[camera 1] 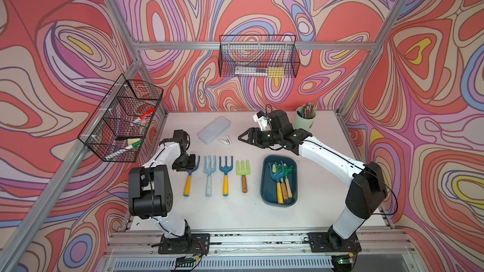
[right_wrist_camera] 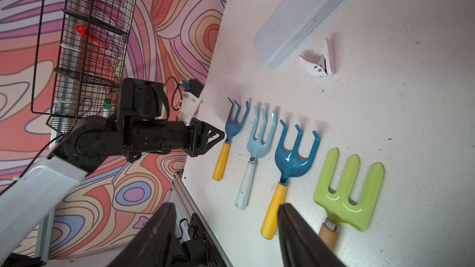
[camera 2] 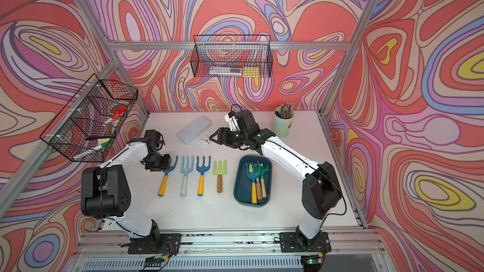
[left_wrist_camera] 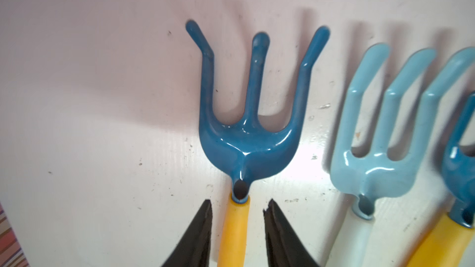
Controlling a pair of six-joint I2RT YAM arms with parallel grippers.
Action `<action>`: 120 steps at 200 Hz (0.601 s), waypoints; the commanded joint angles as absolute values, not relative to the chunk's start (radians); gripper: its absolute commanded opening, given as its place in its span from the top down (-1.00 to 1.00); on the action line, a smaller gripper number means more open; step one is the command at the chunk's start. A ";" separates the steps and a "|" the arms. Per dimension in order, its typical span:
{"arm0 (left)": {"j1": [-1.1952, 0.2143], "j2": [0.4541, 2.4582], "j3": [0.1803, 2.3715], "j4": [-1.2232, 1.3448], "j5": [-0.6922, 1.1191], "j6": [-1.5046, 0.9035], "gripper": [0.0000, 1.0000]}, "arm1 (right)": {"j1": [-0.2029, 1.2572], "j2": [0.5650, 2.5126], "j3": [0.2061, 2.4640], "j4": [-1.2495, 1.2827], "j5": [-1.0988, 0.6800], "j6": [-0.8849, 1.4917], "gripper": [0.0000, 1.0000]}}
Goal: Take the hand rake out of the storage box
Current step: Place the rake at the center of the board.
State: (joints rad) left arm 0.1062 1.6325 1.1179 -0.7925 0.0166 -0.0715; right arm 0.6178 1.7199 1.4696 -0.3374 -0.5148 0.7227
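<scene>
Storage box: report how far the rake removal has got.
Done: four rakes lie in a row on the table. In hand: the left end effector stands open astride the leftmost rake's yellow handle, not gripping. Left: a blue rake and two green tools lie in the storage box; the right end effector hovers open.

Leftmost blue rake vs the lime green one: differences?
The leftmost blue rake has thin bent prongs; the lime green rake has broad flat tines. Blue's handle is yellow, green's is brown wood. The left gripper, jaws open, straddles blue's handle; nothing is at green. Both have three tines and lie on the table.
</scene>
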 commanded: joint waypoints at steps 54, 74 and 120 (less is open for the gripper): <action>-0.043 1.393 1.120 -0.719 0.001 -0.121 0.28 | 0.626 1.672 1.457 -0.578 -0.258 0.614 -0.29; -0.105 1.347 1.141 -0.698 0.001 -0.153 0.27 | 0.626 1.636 1.418 -0.651 -0.183 0.604 -0.29; -0.150 1.236 1.112 -0.565 0.216 -0.233 0.27 | 0.624 1.526 1.339 -0.840 -0.018 0.610 -0.31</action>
